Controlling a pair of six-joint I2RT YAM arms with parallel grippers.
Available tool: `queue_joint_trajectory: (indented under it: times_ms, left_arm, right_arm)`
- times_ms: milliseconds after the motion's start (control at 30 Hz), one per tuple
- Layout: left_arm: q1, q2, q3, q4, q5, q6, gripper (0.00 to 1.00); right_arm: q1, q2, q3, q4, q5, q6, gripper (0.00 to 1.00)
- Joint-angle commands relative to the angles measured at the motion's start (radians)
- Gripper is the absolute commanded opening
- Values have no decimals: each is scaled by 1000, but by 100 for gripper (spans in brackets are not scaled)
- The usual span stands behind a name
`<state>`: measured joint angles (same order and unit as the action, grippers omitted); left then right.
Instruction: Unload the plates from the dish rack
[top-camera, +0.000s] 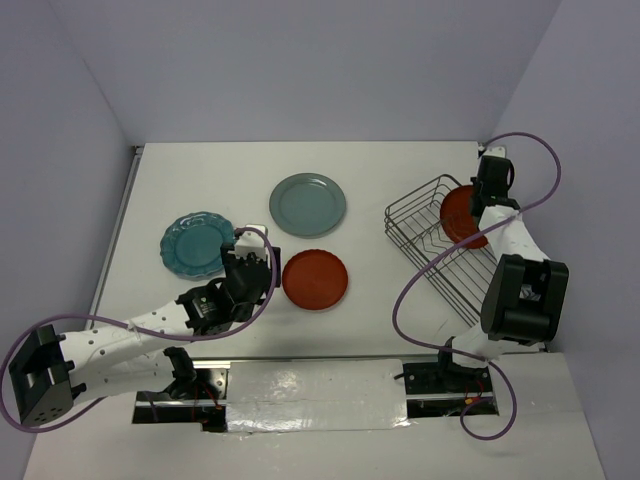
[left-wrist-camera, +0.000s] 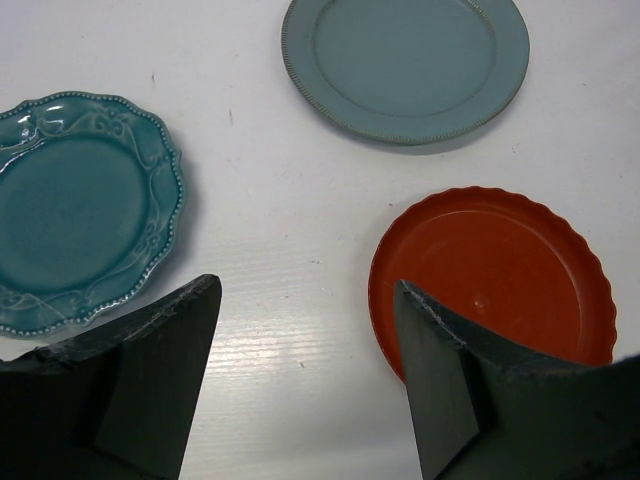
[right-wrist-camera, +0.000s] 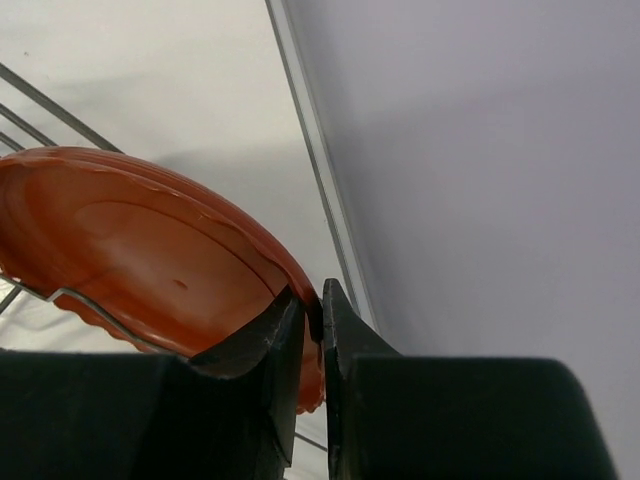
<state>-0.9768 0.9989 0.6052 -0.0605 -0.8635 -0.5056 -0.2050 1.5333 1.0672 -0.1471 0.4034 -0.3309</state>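
Across the white table (top-camera: 200, 180) three round plates lie flat and apart from one another. One is a smooth pale grey-green plate (top-camera: 308, 204) with a finely beaded rim. Another is a glossy dark teal plate (top-camera: 197, 244) with a scalloped edge and raised scrollwork. The third is a flat red-orange plate (top-camera: 315, 279), plain with a fluted rim. At the right stands the dark thin-wire dish rack (top-camera: 437, 258), a rectangular basket with open sides. A fourth plate, the racked red-orange plate (top-camera: 458, 214), leans on edge inside it at the far end. That makes two red-orange plates, one teal and one grey-green.

The right gripper (right-wrist-camera: 312, 305) has its dark jaws pinched almost together on the racked plate's rim. The left gripper (left-wrist-camera: 305, 300) hovers over bare table between the teal plate and the flat red-orange one. Its jaws are spread wide and hold nothing.
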Motion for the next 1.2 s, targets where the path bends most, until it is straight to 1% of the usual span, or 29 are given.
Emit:
queue_joint_trajectory:
  times_ms: [0,367,467,500,633,700,733,767,800,833,867,900,967,1000,1033,1067,1133,1167]
  left_arm:
    - [-3,-8,22,16,-29,-24,82]
    - [-3,15,28,8,-52,-30,82]
    - [-3,18,25,10,-55,-28,82]
    - [-3,18,25,10,-57,-30,82]
    - [-3,20,30,4,-62,-31,82]
    - [-3,12,25,8,-62,-31,82]
    - [-3,9,24,8,-65,-33,82]
    - [-3,1,24,1,-74,-33,82]
    - [-3,-3,24,-4,-81,-40,82]
    - [-3,-9,24,-10,-88,-42,82]
    - [-3,-28,16,-15,-101,-47,82]
    - [-3,-40,11,-15,-106,-53,82]
    - [-3,-78,-16,10,-104,-50,81]
    - [-3,-94,-25,22,-104,-44,81]
    - [-3,-108,-36,31,-104,-42,81]
    - [-3,-140,-53,40,-106,-39,81]
    - [-3,-181,-71,51,-118,-36,80]
    - [-3,-195,-77,51,-124,-36,80]
  right_arm:
    - [22,-38,60,-29,2,21,0]
    - [90,-99,301,-210,44,43,0]
    - [95,-122,385,-268,43,81,0]
    - [96,-130,430,-302,16,99,0]
    - [111,-165,516,-382,-82,242,0]
    - [134,-173,540,-428,-129,387,0]
    - [139,-171,545,-452,-221,442,0]
    - [141,-168,548,-472,-279,555,0]
    - [150,-161,536,-503,-335,610,0]
    - [159,-159,516,-506,-438,659,0]
    - [199,-159,470,-506,-463,726,0]
    - [244,-156,458,-509,-468,745,0]
    - [327,-145,438,-522,-427,748,0]
    - [402,-139,430,-534,-413,751,0]
    - [436,-139,419,-529,-410,759,0]
    - [464,-145,401,-516,-451,763,0]
    - [527,-176,312,-441,-497,822,0]
    - [545,-186,245,-415,-546,843,0]
